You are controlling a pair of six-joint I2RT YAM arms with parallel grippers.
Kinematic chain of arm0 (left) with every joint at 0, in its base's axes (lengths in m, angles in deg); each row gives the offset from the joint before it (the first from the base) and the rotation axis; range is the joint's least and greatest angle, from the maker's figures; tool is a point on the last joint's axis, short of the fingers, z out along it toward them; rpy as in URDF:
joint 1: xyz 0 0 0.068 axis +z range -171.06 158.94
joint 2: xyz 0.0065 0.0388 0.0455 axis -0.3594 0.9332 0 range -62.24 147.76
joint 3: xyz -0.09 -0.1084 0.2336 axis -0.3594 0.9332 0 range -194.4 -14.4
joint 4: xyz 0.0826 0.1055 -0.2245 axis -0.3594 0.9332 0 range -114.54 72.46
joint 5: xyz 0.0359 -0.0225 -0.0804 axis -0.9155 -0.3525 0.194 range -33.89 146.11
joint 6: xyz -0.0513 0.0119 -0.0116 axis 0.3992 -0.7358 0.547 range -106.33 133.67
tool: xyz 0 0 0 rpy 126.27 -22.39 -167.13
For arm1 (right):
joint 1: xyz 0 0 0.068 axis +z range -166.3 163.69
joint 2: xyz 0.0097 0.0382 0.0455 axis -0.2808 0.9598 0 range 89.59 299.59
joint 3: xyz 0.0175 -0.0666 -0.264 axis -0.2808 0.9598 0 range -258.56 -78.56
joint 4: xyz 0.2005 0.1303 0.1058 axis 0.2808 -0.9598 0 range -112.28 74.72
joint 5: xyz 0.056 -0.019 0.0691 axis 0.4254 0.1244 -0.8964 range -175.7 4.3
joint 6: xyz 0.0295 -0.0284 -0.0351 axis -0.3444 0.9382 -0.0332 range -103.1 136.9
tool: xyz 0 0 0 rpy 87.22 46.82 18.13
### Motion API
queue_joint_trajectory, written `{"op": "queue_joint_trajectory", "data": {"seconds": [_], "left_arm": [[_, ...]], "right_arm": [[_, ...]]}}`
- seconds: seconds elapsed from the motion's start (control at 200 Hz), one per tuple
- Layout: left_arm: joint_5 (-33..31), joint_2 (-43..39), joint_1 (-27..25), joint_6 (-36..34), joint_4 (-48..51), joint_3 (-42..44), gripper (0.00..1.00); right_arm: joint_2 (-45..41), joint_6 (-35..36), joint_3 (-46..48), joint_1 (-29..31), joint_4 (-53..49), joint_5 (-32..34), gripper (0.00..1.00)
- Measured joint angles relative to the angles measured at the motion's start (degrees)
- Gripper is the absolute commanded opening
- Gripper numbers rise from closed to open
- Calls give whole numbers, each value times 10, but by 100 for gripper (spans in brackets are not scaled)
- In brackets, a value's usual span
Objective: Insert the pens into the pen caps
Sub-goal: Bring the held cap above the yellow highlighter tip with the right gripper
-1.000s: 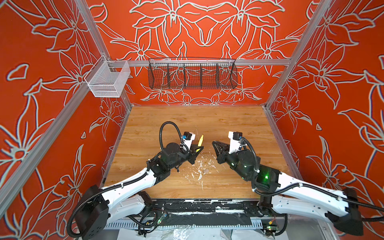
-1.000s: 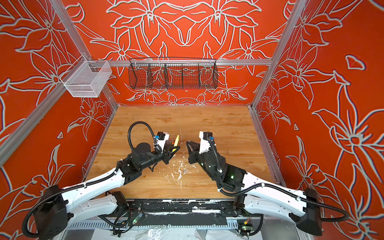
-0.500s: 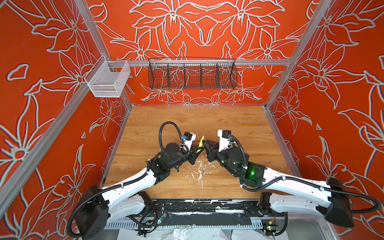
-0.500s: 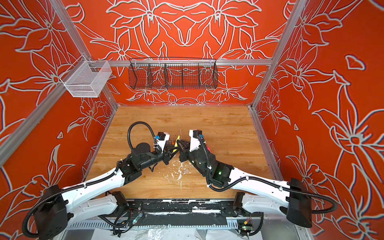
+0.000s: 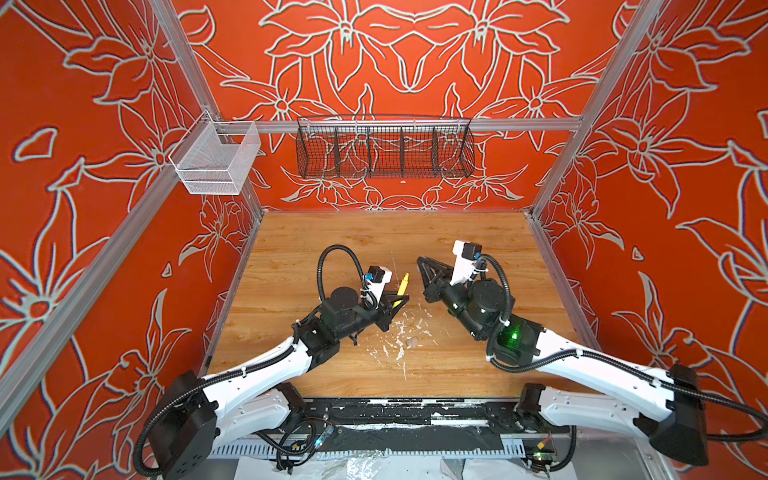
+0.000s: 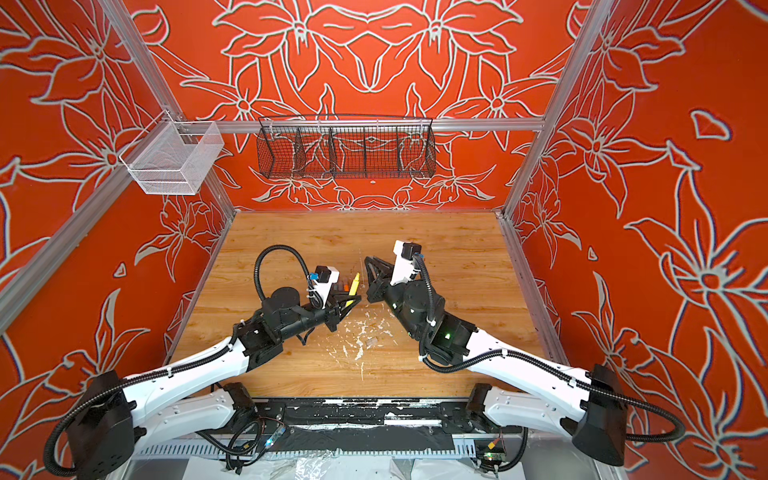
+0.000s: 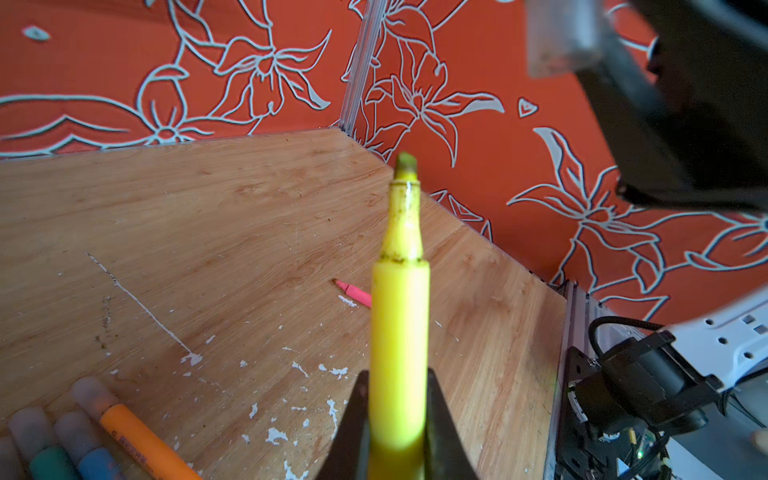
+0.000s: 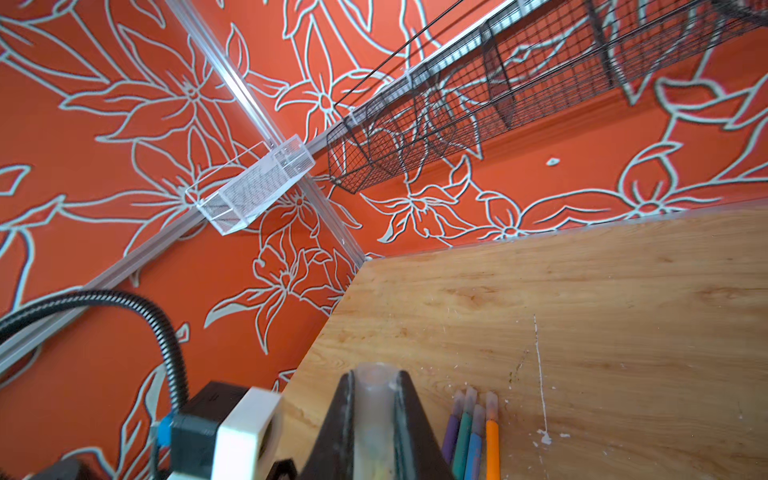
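Observation:
My left gripper (image 7: 397,374) is shut on the yellow pen (image 7: 400,324), whose bare greenish tip points up and away from the jaws. In both top views the yellow pen (image 5: 402,286) sticks out of the left gripper (image 5: 397,300) towards the right gripper (image 5: 420,262). My right gripper (image 8: 375,374) is shut on a clear pen cap (image 8: 374,411), its open mouth just past the fingertips. Pen tip and cap are apart. A pink pen (image 7: 355,293) lies uncapped on the wood. Purple (image 8: 451,434), green (image 8: 463,432), blue (image 8: 476,442) and orange (image 8: 492,440) pens lie side by side, capped.
White paint flecks (image 5: 397,343) dot the wooden table (image 5: 478,232) in front of the grippers. A black wire basket (image 5: 384,147) hangs on the back wall and a white mesh basket (image 5: 216,160) on the left rail. Red walls close three sides.
The right gripper swung in close to the yellow pen's tip half a second ago and has since drawn back to the right. The left gripper has barely moved.

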Motion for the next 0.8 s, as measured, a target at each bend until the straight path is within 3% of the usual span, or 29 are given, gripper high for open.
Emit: {"op": "queue_joint_trajectory", "data": {"seconds": [0.16,0.801], "left_arm": [[3,-2,0,0,-3,1,0],[4,-3,0,0,-9,1,0]], "right_arm": [[23,-17,-11,-33,0,-29,0],[63,-43,-10,-36,13,-108,0]]}}
